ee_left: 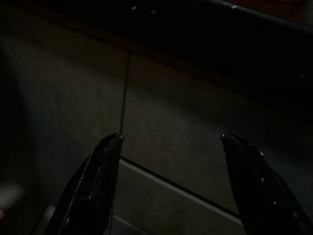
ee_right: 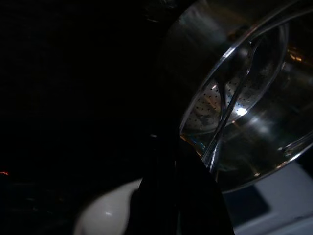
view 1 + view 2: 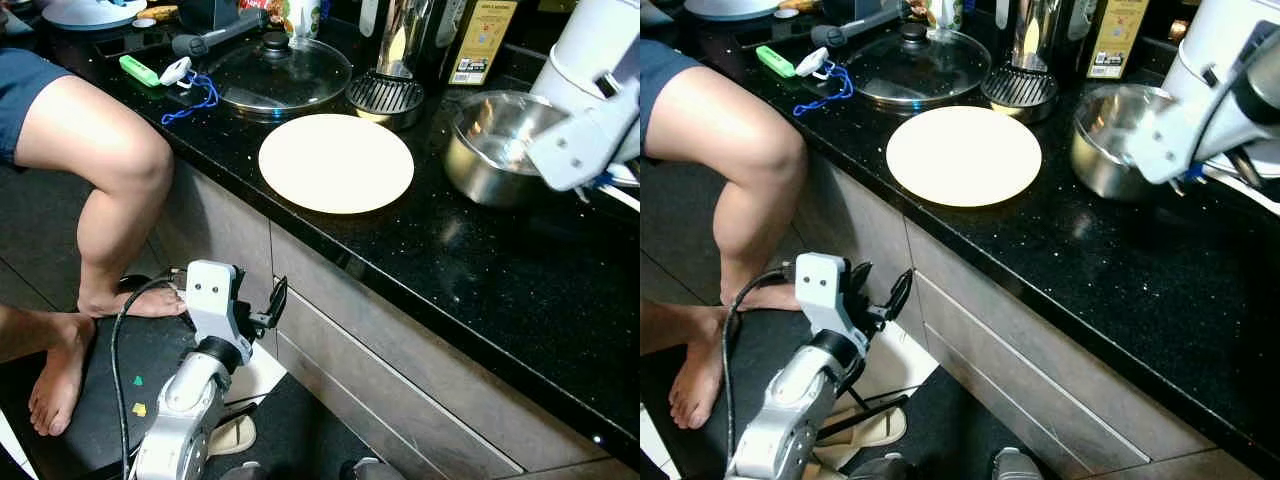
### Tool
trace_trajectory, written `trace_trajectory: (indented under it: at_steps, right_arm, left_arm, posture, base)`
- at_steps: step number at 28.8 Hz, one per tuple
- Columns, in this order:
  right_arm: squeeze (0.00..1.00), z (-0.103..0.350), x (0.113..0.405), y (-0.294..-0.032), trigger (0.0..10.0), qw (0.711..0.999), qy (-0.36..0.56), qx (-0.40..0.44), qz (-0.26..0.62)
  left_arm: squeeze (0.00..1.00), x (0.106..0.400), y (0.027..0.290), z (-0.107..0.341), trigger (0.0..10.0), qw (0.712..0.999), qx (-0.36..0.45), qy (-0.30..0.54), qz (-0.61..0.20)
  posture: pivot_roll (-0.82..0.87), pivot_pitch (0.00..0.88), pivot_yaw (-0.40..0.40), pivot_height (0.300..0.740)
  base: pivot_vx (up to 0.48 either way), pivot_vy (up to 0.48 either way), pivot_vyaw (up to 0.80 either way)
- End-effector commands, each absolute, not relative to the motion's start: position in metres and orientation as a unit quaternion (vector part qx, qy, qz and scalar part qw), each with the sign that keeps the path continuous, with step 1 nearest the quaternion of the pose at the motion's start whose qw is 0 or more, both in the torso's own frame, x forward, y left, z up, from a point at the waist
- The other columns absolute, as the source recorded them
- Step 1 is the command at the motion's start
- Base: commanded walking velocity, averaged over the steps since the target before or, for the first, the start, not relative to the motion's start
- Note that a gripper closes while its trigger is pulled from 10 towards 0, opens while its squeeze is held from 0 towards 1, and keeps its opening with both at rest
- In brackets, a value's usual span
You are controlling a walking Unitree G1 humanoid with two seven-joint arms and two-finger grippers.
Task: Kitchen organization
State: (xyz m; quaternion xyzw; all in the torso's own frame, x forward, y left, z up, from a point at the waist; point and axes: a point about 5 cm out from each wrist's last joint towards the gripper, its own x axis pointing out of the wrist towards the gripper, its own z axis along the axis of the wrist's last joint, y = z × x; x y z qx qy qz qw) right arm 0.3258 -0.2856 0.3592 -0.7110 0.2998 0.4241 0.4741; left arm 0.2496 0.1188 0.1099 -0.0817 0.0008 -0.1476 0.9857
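Pot (image 3: 495,145) of steel, on the black counter (image 3: 480,270) toward the right, with a perforated skimmer (image 2: 230,100) lying inside it, seen in the right wrist view. Right gripper (image 2: 178,196) gripping the pot's rim between its black fingers; white wrist housing of the right arm (image 3: 590,100) above the pot. Just left of the pot, flat on the counter, a cream plate (image 3: 336,162), bare. Beyond the plate, a glass lid (image 3: 275,72) with black knob, a ribbed round rack (image 3: 385,97), a yellow and black box further back. Farther left, a green lighter (image 3: 139,70) and a blue cord (image 3: 195,97). Left gripper (image 1: 168,161) low beside the grey drawer fronts (image 3: 330,330), fingers spread wide, holding nothing, idle. Person's bare leg (image 3: 90,170) at the counter's left end, feet on the dark floor. Judged early in the tidying: pot, plate, lid and small bits all out loose on the counter, nothing visibly stowed, drawers closed; probably next, the pot put away
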Motion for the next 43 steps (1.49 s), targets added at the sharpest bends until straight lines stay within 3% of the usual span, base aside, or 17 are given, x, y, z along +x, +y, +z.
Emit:
trace_trajectory:
  at_steps: [1, 9, 25, 26, 27, 29, 30, 31, 40, 41, 42, 43]
  right_arm:
    - [0.00, 0.367, 0.321, -0.283, 0.0, 0.477, 0.277, -0.713, 0.433]
    - [0.00, 0.355, 0.309, -0.282, 0.0, 0.464, 0.267, -0.704, 0.466]
    - [0.00, 0.321, 0.275, -0.249, 0.0, 0.434, 0.215, -0.648, 0.588]
    - [0.00, 0.321, 0.276, -0.245, 1.3, 0.436, 0.204, -0.644, 0.594]
    - [0.00, 0.321, 0.276, -0.242, 10.0, 0.441, 0.196, -0.641, 0.597]
    - [0.00, 0.321, 0.276, -0.239, 10.0, 0.443, 0.190, -0.638, 0.600]
    - [0.26, 0.323, 0.277, -0.233, 10.0, 0.451, 0.170, -0.631, 0.608]
    - [1.00, 0.324, 0.278, -0.230, 10.0, 0.454, 0.161, -0.630, 0.609]
    - [1.00, 0.329, 0.281, -0.224, 10.0, 0.476, 0.133, -0.620, 0.610]
    - [0.80, 0.331, 0.282, -0.222, 10.0, 0.485, 0.123, -0.614, 0.610]
    - [0.80, 0.331, 0.282, -0.222, 10.0, 0.485, 0.123, -0.614, 0.610]
    - [0.35, 0.339, 0.284, -0.217, 10.0, 0.509, 0.101, -0.595, 0.614]
  left_arm:
    - [0.00, 0.247, 0.117, 0.108, 10.0, 0.985, -0.082, 0.008, -0.152]
    - [0.00, 0.247, 0.119, 0.108, 10.0, 0.985, -0.083, 0.009, -0.152]
    - [0.00, 0.248, 0.119, 0.109, 10.0, 0.985, -0.084, 0.009, -0.153]
    - [0.00, 0.248, 0.119, 0.109, 10.0, 0.985, -0.084, 0.009, -0.153]
    - [0.00, 0.248, 0.119, 0.109, 10.0, 0.985, -0.084, 0.009, -0.153]
    - [0.00, 0.248, 0.119, 0.109, 10.0, 0.985, -0.084, 0.009, -0.153]
    - [0.00, 0.248, 0.119, 0.109, 10.0, 0.985, -0.083, 0.009, -0.153]
    - [0.00, 0.248, 0.119, 0.109, 10.0, 0.985, -0.083, 0.009, -0.152]
    - [0.00, 0.248, 0.119, 0.109, 10.0, 0.985, -0.083, 0.009, -0.152]
    - [0.00, 0.248, 0.119, 0.109, 10.0, 0.985, -0.083, 0.009, -0.152]
    - [0.00, 0.248, 0.119, 0.109, 10.0, 0.985, -0.083, 0.009, -0.152]
    - [0.00, 0.248, 0.118, 0.110, 10.0, 0.985, -0.083, 0.009, -0.152]
  posture:
    - [0.00, 0.082, -0.032, 0.740]
    - [-0.01, 0.088, -0.027, 0.740]
    - [0.00, 0.093, -0.022, 0.740]
    - [0.00, 0.092, -0.021, 0.740]
    - [0.00, 0.092, -0.021, 0.740]
    - [0.00, 0.092, -0.021, 0.740]
    - [0.00, 0.093, -0.022, 0.740]
    - [0.00, 0.093, -0.022, 0.740]
    - [0.01, 0.093, -0.024, 0.740]
    - [0.01, 0.094, -0.024, 0.740]
    - [0.01, 0.094, -0.024, 0.740]
    - [0.01, 0.094, -0.025, 0.740]
  base:
    - [0.000, 0.000, 0.00]
    - [0.000, 0.000, 0.00]
    - [0.000, 0.000, 0.00]
    - [0.000, 0.000, 0.00]
    - [0.000, 0.000, 0.00]
    - [0.000, 0.000, 0.00]
    - [0.000, 0.000, 0.00]
    - [0.000, 0.000, 0.00]
    - [0.000, 0.000, 0.00]
    - [0.000, 0.000, 0.00]
    - [0.000, 0.000, 0.00]
    - [0.000, 0.000, 0.00]
